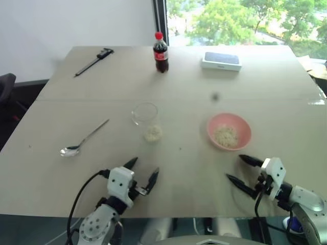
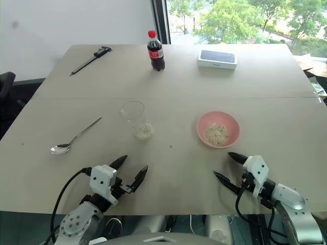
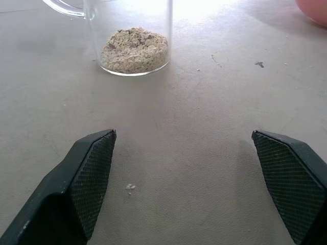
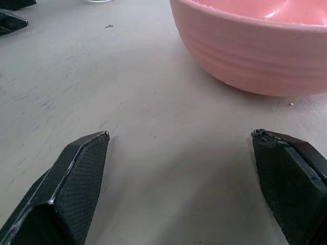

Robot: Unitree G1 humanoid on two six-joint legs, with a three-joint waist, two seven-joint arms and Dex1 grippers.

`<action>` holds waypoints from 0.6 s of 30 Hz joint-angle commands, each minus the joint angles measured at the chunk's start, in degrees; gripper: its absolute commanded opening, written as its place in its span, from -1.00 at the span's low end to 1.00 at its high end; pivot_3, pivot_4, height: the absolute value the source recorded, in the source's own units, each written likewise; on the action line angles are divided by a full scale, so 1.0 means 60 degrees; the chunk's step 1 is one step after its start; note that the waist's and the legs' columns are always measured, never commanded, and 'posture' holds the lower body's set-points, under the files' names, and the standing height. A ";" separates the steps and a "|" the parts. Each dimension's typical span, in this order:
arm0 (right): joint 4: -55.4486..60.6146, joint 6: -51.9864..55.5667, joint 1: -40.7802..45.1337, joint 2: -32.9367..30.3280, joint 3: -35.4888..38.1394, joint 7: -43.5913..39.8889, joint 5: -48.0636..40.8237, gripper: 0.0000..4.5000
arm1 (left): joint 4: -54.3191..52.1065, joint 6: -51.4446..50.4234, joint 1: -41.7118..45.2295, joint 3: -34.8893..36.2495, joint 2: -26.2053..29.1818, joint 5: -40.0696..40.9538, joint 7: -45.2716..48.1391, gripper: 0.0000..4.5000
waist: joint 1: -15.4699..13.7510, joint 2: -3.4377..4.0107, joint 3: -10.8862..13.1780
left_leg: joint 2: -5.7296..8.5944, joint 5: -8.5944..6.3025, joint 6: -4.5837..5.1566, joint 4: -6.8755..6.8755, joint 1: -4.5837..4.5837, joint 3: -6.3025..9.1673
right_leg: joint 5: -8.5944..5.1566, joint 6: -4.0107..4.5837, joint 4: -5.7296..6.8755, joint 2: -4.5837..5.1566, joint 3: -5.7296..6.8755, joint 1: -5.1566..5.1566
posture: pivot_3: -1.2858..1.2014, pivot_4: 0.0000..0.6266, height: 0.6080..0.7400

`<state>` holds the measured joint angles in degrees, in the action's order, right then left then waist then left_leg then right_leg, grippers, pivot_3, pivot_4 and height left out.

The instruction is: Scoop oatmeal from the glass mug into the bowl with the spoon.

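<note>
One glass mug (image 2: 134,116), one bowl (image 2: 218,128) and one spoon (image 2: 75,137) lie on a single beige table (image 2: 168,81), seen from the head camera. The mug stands near the table's centre, upright, with one small heap of oatmeal (image 2: 144,131) at its bottom; a second portion of flakes lies inside the pink bowl, which sits at 3 o'clock from the mug, apart from it. The spoon rests flat at 9 o'clock from the mug, well apart, bowl end nearer the robot and handle angled toward 1 o'clock. Two grippers hover low over the near edge: the left gripper (image 2: 128,174) at 6 o'clock from the mug, fingers spread wide and holding nothing; the right gripper (image 2: 226,167) at 6 o'clock from the bowl, likewise spread wide and empty. Three further items lie along the far side: one caliper (image 2: 91,59) at 11 o'clock, one cola bottle (image 2: 155,51) at 12 o'clock, upright, and one flat box (image 2: 217,58) at 1 o'clock
</note>
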<state>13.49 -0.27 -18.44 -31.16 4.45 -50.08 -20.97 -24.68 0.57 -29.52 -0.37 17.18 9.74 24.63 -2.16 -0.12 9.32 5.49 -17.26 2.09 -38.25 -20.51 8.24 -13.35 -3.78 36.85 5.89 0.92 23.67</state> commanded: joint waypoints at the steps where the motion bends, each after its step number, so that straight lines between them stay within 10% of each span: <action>1: 0.0045 0.0001 -0.0171 -0.0072 0.0056 -0.0083 -0.0049 1.00 | -0.0110 0.0021 -0.0150 -0.0111 -0.0010 -0.0032 -0.0016 0.99 | 0.0000 0.0000 0.0000 | 0.0000 0.0000 0.0000 0.0000 0.0000 0.0000 | 0.0000 0.0000 0.0000 0.0000 0.0000 0.0000 | 0.03 -0.52 1.00; 18: 0.0122 0.0013 -0.0252 -0.0102 0.0125 -0.0030 -0.0042 1.00 | 0.0008 0.0054 -0.0025 -0.0142 -0.0090 0.0095 0.0045 0.99 | -0.0012 -0.0001 -0.0004 | 0.0003 0.0000 0.0000 -0.0003 -0.0002 -0.0001 | 0.0002 0.0001 0.0000 0.0000 0.0000 -0.0001 | 0.03 -0.52 1.00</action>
<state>13.73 -0.50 -19.32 -31.33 4.90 -50.02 -20.99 -24.58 0.56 -29.33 -0.58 16.70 10.20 24.71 -2.24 -0.13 9.30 5.51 -17.26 2.08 -38.27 -20.52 8.23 -13.34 -3.78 36.85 5.88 0.93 23.67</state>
